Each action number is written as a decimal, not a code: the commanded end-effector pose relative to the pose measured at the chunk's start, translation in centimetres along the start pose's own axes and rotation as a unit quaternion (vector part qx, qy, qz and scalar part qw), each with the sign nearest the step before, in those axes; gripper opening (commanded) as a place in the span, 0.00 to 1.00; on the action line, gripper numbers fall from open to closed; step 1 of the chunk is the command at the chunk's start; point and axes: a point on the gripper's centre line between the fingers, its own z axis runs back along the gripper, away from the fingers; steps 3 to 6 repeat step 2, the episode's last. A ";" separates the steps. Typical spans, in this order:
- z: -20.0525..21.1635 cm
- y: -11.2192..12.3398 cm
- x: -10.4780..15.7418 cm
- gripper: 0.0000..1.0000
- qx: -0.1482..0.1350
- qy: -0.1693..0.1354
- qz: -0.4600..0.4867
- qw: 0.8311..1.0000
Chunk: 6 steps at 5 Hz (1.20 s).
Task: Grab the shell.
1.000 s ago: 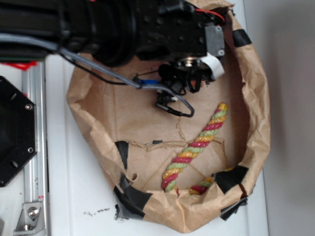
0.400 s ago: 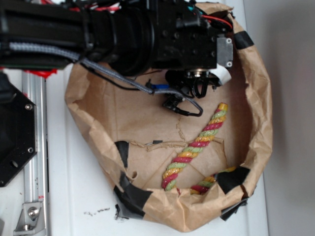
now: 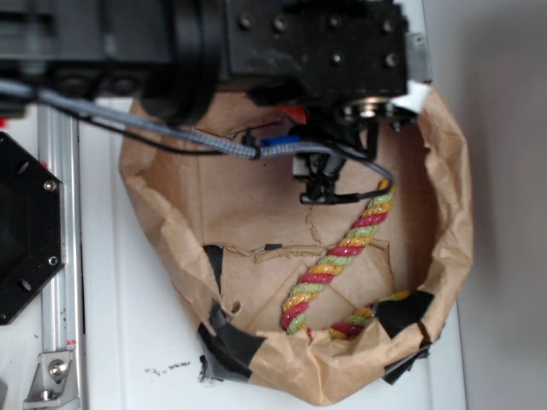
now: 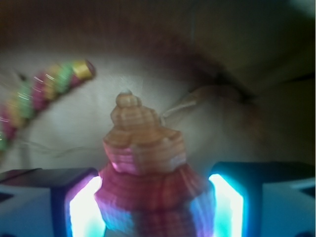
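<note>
The shell (image 4: pixel 145 163) is orange-brown and ribbed, with its pointed spire facing away from me. In the wrist view it sits between my two glowing fingers (image 4: pixel 84 207), and its wide lower body fills the gap and touches both pads. My gripper (image 4: pixel 155 197) is shut on it. In the exterior view the gripper (image 3: pixel 363 128) hangs over the upper right of the brown paper basin (image 3: pixel 449 213), mostly under the black arm. The shell itself is hidden there.
A twisted red-yellow-green rope (image 3: pixel 342 256) lies diagonally in the basin just below the gripper; its end also shows in the wrist view (image 4: pixel 54 86). A black cable (image 3: pixel 325 184) dangles from the wrist. The basin has crumpled walls patched with black tape (image 3: pixel 226 337).
The arm has shifted right and up toward the camera, so it looks larger and covers more of the basin's top. The rope has not moved.
</note>
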 end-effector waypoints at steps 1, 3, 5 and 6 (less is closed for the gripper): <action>8.7 -1.9 -0.3 0.00 -0.022 -0.022 0.035 0.999; 8.7 -2.0 -0.6 0.00 -0.029 -0.025 0.047 0.998; 8.7 -2.0 -0.6 0.00 -0.029 -0.025 0.047 0.998; 8.7 -2.0 -0.6 0.00 -0.029 -0.025 0.047 0.998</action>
